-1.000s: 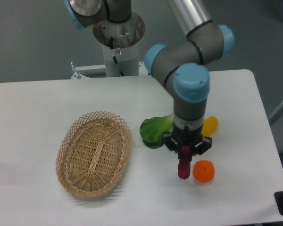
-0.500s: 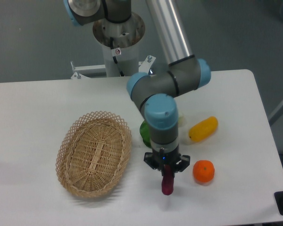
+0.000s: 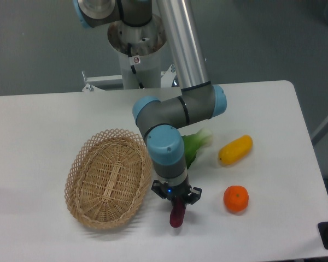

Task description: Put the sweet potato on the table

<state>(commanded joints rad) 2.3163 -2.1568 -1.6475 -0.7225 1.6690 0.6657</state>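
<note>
The sweet potato [image 3: 176, 215] is a slim dark purple-magenta tuber hanging upright from my gripper [image 3: 176, 203], which is shut on its upper end. Its lower tip is close to or touching the white table [image 3: 38, 125]; I cannot tell which. The gripper is near the table's front, just right of the wicker basket and left of the orange. The fingers are visible on either side of the wrist's lower end.
An oval wicker basket [image 3: 109, 177] lies to the left. A green leafy vegetable [image 3: 192, 146] shows behind the arm. A yellow oblong vegetable [image 3: 235, 150] and a round orange [image 3: 235, 198] lie to the right. The robot base [image 3: 136, 46] stands at the back.
The arm has carried the sweet potato leftward, from beside the orange toward the basket's right rim. The yellow vegetable is now uncovered.
</note>
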